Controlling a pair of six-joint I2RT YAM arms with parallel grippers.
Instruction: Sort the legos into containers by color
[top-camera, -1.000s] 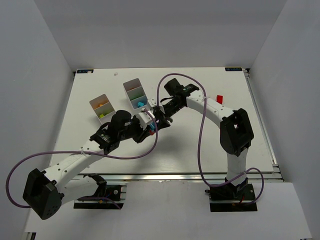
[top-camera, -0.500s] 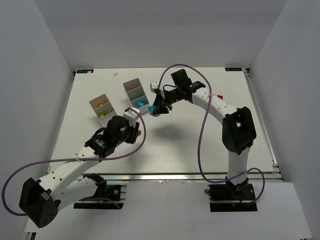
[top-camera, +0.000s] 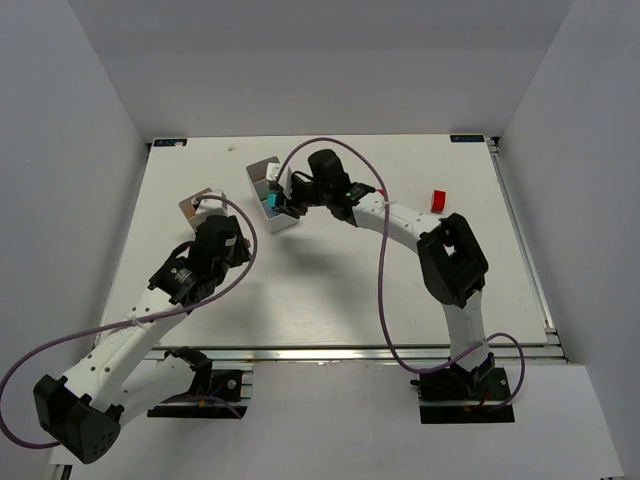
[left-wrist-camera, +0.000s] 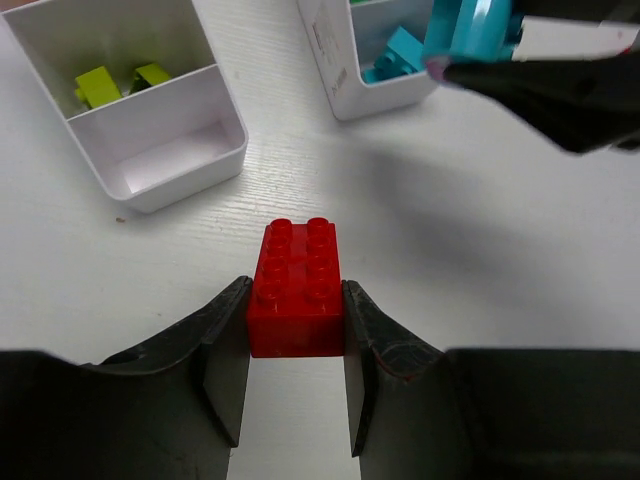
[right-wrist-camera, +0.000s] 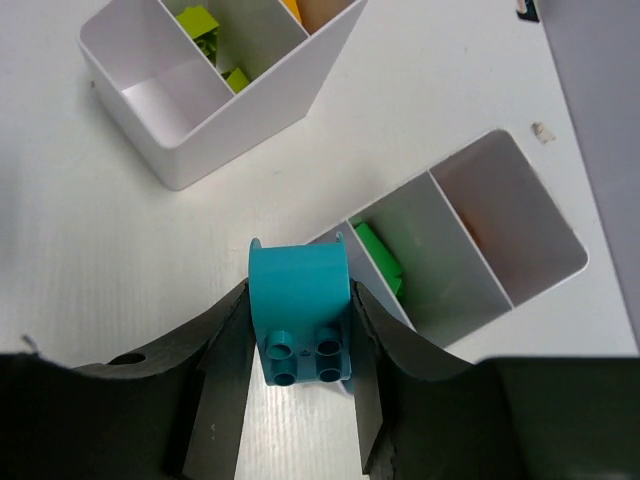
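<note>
My left gripper (left-wrist-camera: 295, 292) is shut on a red brick (left-wrist-camera: 297, 270) and holds it over the table just in front of the left white bin (left-wrist-camera: 170, 180). That bin's near compartment is empty and its middle one holds lime bricks (left-wrist-camera: 100, 85). My right gripper (right-wrist-camera: 300, 295) is shut on a teal brick (right-wrist-camera: 298, 270) at the near end of the right white bin (right-wrist-camera: 465, 235). This bin holds teal bricks (left-wrist-camera: 400, 52) and a green brick (right-wrist-camera: 380, 258). In the top view the left gripper (top-camera: 208, 212) covers much of the left bin (top-camera: 190, 207), and the right gripper (top-camera: 283, 197) is over the right bin (top-camera: 262, 172).
Another red brick (top-camera: 437, 200) lies on the table at the right, behind the right arm's elbow. The two bins stand side by side at the back left. A purple cable loops over each arm.
My left arm has swung back and to the left with the red brick, up to the left bin. My right arm has carried the teal brick left to the right bin.
</note>
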